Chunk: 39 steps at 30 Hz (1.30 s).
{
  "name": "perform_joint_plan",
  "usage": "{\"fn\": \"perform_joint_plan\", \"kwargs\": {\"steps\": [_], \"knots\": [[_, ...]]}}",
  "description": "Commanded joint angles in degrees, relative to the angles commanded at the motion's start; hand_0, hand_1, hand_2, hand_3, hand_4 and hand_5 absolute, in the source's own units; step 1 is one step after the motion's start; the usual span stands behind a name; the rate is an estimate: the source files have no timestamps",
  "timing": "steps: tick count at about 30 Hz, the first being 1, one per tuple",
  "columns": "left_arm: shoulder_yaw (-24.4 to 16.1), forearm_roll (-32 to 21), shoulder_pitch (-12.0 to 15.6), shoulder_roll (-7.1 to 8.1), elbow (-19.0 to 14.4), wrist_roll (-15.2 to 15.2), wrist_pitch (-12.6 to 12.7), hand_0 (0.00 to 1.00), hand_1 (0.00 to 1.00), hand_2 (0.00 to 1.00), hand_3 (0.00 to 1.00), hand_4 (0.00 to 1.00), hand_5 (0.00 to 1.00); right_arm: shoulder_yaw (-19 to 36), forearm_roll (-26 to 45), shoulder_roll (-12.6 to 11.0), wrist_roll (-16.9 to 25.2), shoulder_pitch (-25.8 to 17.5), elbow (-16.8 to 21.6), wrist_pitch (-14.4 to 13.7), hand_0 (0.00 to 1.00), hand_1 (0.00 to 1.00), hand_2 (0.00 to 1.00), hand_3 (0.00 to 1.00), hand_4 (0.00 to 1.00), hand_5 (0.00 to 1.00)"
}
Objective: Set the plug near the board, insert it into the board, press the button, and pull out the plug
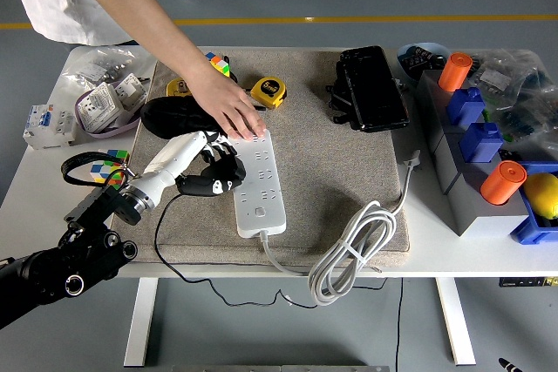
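Your left hand [212, 169] has its fingers [228, 165] curled around the black plug [209, 184], which sits over the left edge of the white board [260, 184], touching or nearly touching it; you cannot tell from here whether any pin is in a socket. The fingers cover most of the plug, and its thin black cord [166, 241] runs down over the mat's front edge. A person's hand [234, 112] presses flat on the board's far end, just above your fingers, and hides the sockets there. The button [259, 211] shows near the board's near end, uncovered. The board's thick white cable [349, 254] lies coiled on the mat's [331, 172] front right corner.

Around you: a yellow tape measure [268, 91] and a colour cube [218, 64] beyond the person's hand, a black shoe-like shape [170, 115] partly hidden under the person's wrist, a black case [372, 89] at the far right of the mat. At the bench's [35, 180] left end lie bags of parts [100, 93]; at its right, blue and grey blocks [471, 163] with orange cylinders [502, 182].
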Motion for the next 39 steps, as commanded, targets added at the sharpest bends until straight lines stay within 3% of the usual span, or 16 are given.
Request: {"fn": "perform_joint_plan", "kwargs": {"steps": [30, 39], "knots": [[0.8, -0.6, -0.8, -0.44, 1.7, -0.5, 0.9, 0.409, 0.417, 0.446, 0.537, 0.699, 0.002, -0.4, 0.3, 0.0, 0.1, 0.0, 0.0, 0.0, 0.652, 0.711, 0.719, 0.638, 0.924, 0.533], [1.0, 0.2, -0.8, -0.33, 1.9, 0.5, 0.2, 0.420, 0.436, 0.464, 0.543, 0.704, 0.002, -0.2, 0.2, 0.1, 0.1, 0.0, 0.1, 0.0, 0.652, 0.711, 0.719, 0.638, 0.925, 0.533]]}}
